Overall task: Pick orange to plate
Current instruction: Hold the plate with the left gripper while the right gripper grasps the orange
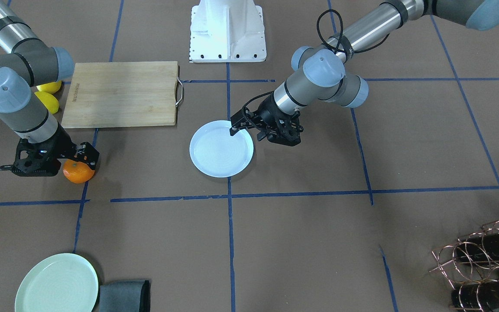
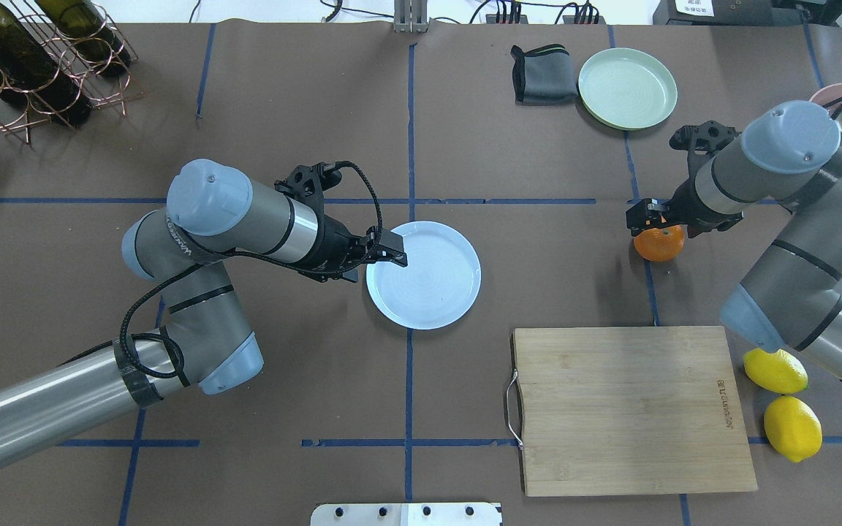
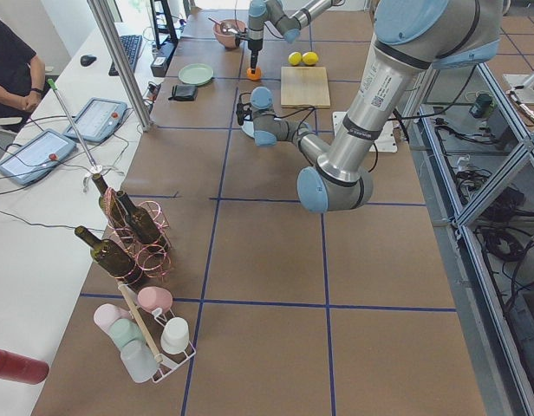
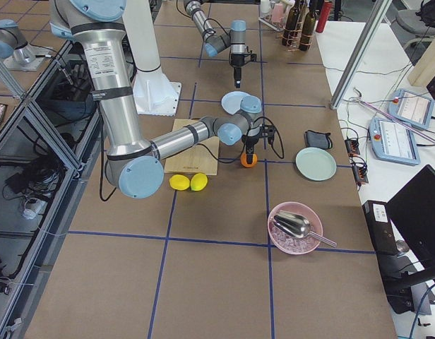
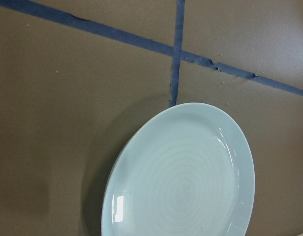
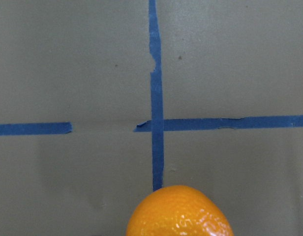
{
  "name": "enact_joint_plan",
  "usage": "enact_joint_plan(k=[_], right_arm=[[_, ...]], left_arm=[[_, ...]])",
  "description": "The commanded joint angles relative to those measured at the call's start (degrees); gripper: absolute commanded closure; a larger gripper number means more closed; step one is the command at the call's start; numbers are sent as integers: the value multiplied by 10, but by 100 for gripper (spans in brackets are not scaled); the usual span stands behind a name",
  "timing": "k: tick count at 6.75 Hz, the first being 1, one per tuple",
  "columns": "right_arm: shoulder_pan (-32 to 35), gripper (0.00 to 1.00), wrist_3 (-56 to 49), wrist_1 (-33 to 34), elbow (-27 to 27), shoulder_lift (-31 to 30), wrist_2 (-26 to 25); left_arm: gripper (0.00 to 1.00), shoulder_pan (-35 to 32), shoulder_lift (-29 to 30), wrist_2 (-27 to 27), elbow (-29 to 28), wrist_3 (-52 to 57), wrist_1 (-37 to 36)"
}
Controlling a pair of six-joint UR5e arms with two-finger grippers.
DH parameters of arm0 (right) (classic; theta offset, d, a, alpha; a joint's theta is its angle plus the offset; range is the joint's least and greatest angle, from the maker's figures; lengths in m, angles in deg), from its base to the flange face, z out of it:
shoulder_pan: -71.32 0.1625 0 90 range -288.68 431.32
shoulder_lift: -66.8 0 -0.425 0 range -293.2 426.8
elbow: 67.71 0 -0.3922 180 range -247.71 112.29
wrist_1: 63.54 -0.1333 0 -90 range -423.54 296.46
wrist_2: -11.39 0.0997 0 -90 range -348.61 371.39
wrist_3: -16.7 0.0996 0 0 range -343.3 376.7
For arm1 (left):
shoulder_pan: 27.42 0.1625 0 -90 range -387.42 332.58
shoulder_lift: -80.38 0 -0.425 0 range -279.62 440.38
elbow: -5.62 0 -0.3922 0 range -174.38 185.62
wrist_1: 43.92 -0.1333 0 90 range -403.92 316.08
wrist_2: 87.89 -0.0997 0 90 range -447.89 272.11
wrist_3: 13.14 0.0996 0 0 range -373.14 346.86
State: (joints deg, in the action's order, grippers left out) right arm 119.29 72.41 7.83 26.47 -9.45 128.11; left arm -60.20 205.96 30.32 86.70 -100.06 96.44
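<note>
The orange sits low over the brown table beside a blue tape line, on the robot's right side. My right gripper hovers above it, fingers wide open; the same orange shows under the gripper from overhead and fills the bottom of the right wrist view. The pale bluish-white plate lies flat mid-table, nothing on it. My left gripper hovers at the plate's left rim, fingers wide open and holding nothing. The plate shows in the lower part of the left wrist view.
A bamboo cutting board lies between plate and robot base, with two lemons to its right. A mint-green plate and a grey cloth sit at the far edge. A wire bottle rack stands far left.
</note>
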Motion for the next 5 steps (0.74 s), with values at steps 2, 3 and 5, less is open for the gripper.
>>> enact_joint_plan(k=[2, 3, 5], right_arm=[[-9, 1, -1, 0, -20, 6, -3], [-9, 12, 0, 0, -25, 5, -5], [-11, 87, 6, 1, -15, 8, 2]], left_arm=[[1, 0, -1, 0, 0, 0, 0], [1, 0, -1, 0, 1, 0, 0], [1, 0, 0, 0, 1, 0, 0]])
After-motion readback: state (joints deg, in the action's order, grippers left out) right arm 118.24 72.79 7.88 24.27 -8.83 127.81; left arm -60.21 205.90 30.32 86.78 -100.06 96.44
